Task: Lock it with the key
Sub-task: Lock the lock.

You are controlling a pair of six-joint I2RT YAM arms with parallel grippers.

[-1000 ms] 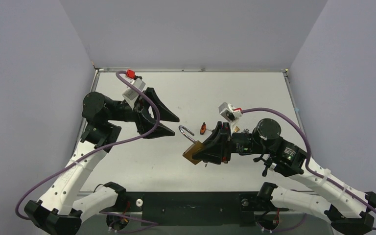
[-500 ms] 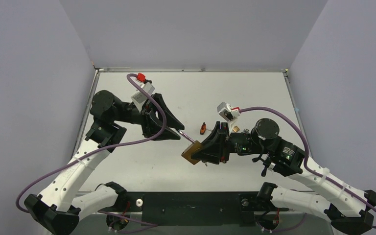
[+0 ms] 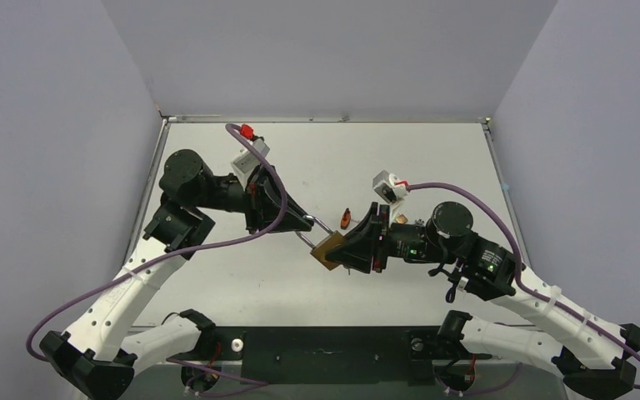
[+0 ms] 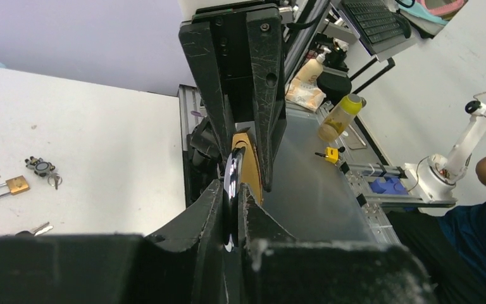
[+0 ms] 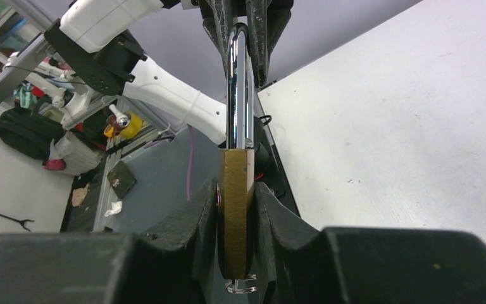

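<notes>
A brass padlock [image 3: 327, 250] with a chrome shackle is held above the table between both arms. My right gripper [image 3: 342, 247] is shut on the brass body [image 5: 234, 190]. A wire key ring [image 5: 241, 288] hangs under the body; the key itself is hidden. My left gripper [image 3: 307, 222] is shut on the shackle [image 4: 231, 180], which runs up from the body in the right wrist view [image 5: 238, 82]. The brass body also shows in the left wrist view [image 4: 247, 161], behind the shackle.
A small orange and black key fob [image 3: 346, 219] lies on the table just behind the padlock. In the left wrist view a second small padlock [image 4: 16, 185], a key bunch [image 4: 41, 167] and a loose key [image 4: 36, 228] lie on the white table.
My left gripper has moved right to the padlock and shut on its shackle. The right gripper has kept hold of the body, shifting slightly.
</notes>
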